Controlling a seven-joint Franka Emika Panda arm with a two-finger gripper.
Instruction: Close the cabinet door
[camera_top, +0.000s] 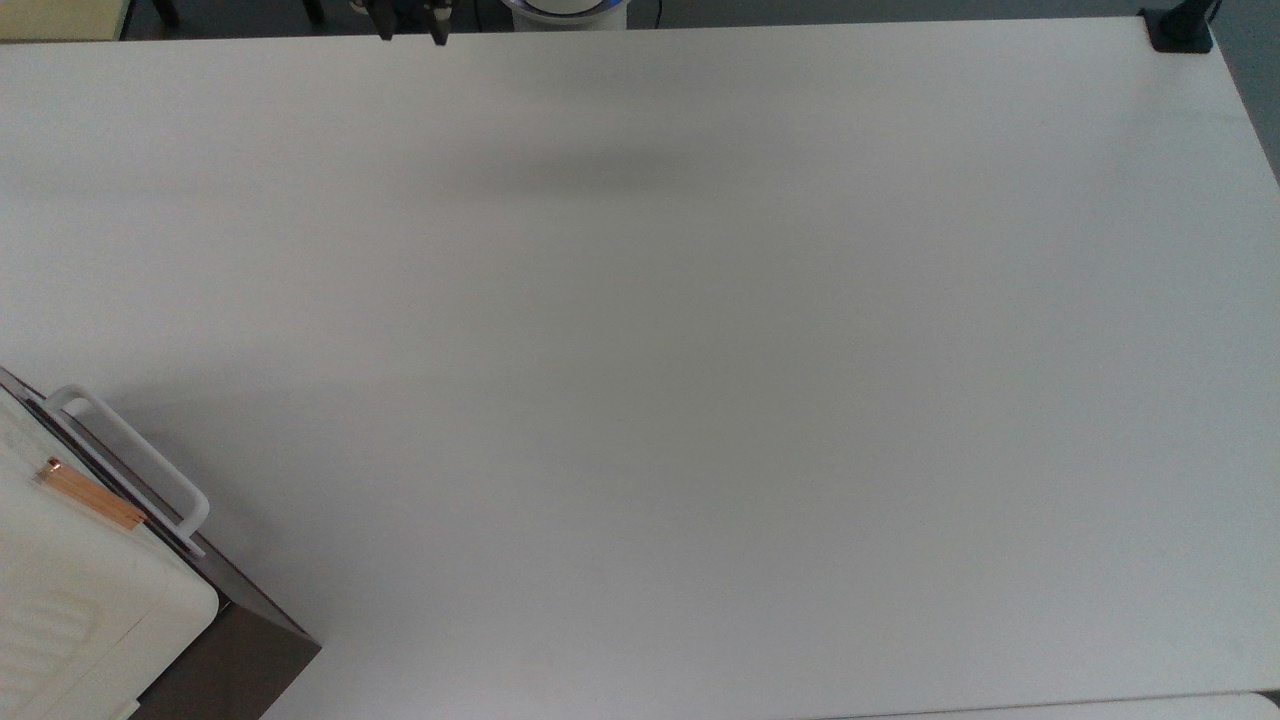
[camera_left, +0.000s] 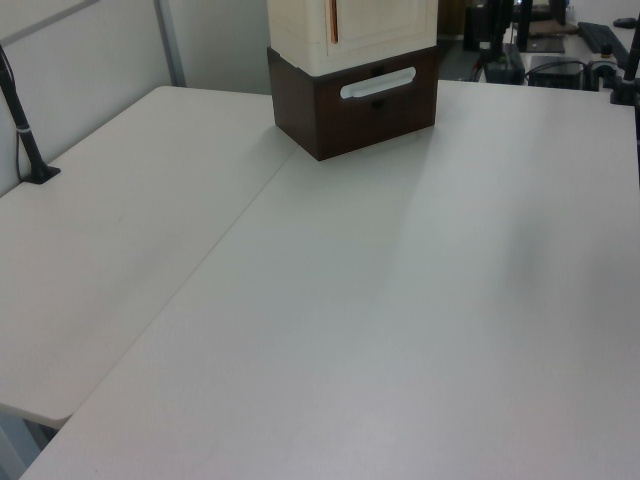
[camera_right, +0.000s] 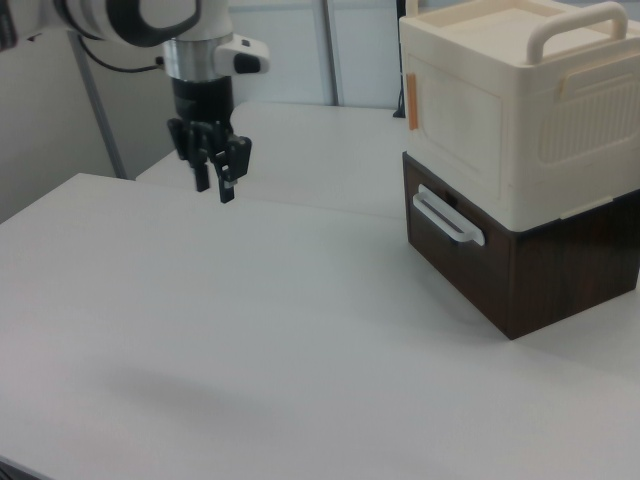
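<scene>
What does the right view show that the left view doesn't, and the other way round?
Right view: the gripper hanging above the table, apart from the cabinet, and the carry handle on top. Left view: a black clamped post at the left view's left edge. Both: the cabinet door lying flush, its copper strip, the white loop handle on the dark base.

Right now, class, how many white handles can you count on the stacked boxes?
2. One handle arches over the cream box's lid; the other handle lies across the dark box's front. Others may sit on hidden sides.
</scene>
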